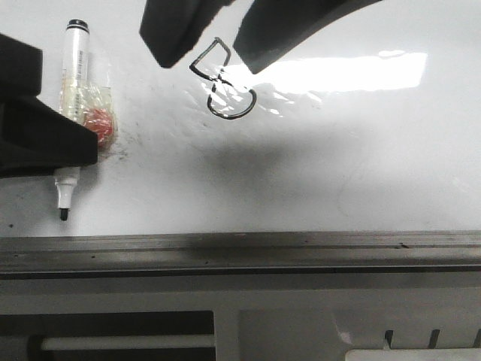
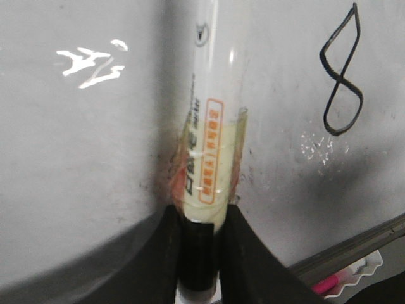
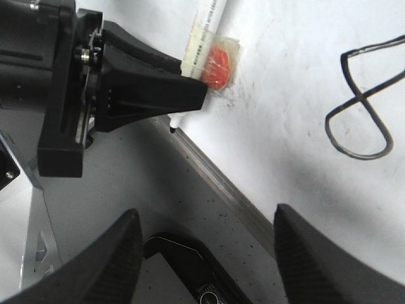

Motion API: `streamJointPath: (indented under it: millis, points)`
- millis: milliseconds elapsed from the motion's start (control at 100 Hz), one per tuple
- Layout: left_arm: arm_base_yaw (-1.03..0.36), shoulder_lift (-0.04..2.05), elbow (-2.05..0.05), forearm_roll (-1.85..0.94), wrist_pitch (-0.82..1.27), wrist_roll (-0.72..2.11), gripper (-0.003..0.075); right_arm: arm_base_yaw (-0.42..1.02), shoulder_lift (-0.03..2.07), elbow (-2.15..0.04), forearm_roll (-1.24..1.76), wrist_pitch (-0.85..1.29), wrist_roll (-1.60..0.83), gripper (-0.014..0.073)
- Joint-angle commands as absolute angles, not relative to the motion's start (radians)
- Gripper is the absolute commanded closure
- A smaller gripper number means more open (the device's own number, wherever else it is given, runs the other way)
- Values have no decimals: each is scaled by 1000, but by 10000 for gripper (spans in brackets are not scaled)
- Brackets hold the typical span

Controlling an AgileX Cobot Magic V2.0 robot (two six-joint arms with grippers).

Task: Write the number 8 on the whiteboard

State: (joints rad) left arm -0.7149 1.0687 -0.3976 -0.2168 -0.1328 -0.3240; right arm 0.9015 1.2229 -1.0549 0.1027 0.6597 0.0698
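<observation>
The number 8 (image 1: 218, 77) is drawn in thin black line on the glossy whiteboard (image 1: 361, 165); it also shows in the left wrist view (image 2: 342, 79) and the right wrist view (image 3: 364, 95). A white marker pen (image 1: 74, 68) lies on the board at the left, tip toward the grey rail (image 1: 240, 252). A red blob under clear tape (image 1: 101, 124) sticks to the pen. My left gripper (image 1: 68, 143) is shut on the pen's body near its black end (image 2: 201, 218). My right gripper (image 1: 212, 64) hovers over the 8, open and empty (image 3: 205, 215).
A bright glare patch (image 1: 353, 71) lies right of the 8. Below the rail are a grey frame and a black device (image 3: 190, 266). A white tray with a pink item (image 2: 329, 285) sits beyond the board's edge.
</observation>
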Motion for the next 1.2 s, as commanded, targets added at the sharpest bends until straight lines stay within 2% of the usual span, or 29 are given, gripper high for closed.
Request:
streamJointPath:
  millis: [0, 380, 440, 490, 540, 590, 660, 710, 760, 850, 900, 950, 1030, 1080, 1100, 1190]
  points:
    - [-711, 1072, -444, -250, -196, -332, 741, 901, 1204, -1080, 95, 604, 61, 198]
    - [-711, 1081, -460, -250, -208, -332, 740, 901, 1204, -1080, 95, 614, 61, 198]
    - [-711, 1081, -460, -250, -215, -332, 722, 901, 1204, -1080, 95, 614, 61, 198]
    - [-711, 1081, -460, -245, -217, -332, 665, 901, 1204, -1080, 95, 614, 61, 198]
    - [-711, 1081, -460, -245, -219, -332, 571, 901, 1204, -1080, 95, 614, 61, 198]
    - [-711, 1081, -460, -245, -221, -332, 436, 901, 1204, -1080, 95, 616, 61, 198]
    - [-711, 1081, -460, -254, -224, -332, 290, 901, 1204, -1080, 95, 616, 61, 198]
    - [-711, 1081, -460, -267, -224, -332, 229, 901, 1204, -1080, 95, 613, 61, 198]
    - [-711, 1078, -460, -276, -219, -332, 205, 901, 1204, -1080, 93, 609, 61, 198]
    - [-711, 1055, -460, -278, -203, -332, 206, 901, 1200, -1080, 72, 603, 61, 210]
    - [-711, 1034, -460, -278, -189, -332, 206, 901, 1192, -1080, 65, 603, 61, 256]
    - [-711, 1000, -460, -274, -175, -332, 207, 901, 1181, -1080, 57, 603, 61, 337]
    - [-711, 938, -458, -252, -153, -332, 234, 901, 1155, -1078, 44, 596, 61, 527]
    - [-711, 894, -455, -243, -137, -332, 330, 901, 1127, -1067, 28, 575, 61, 649]
    - [-711, 872, -454, -236, -132, -332, 365, 901, 1118, -1061, 25, 566, 61, 665]
    - [-711, 770, -437, -184, -123, -332, 652, 901, 1050, -1005, 0, 484, 61, 657]
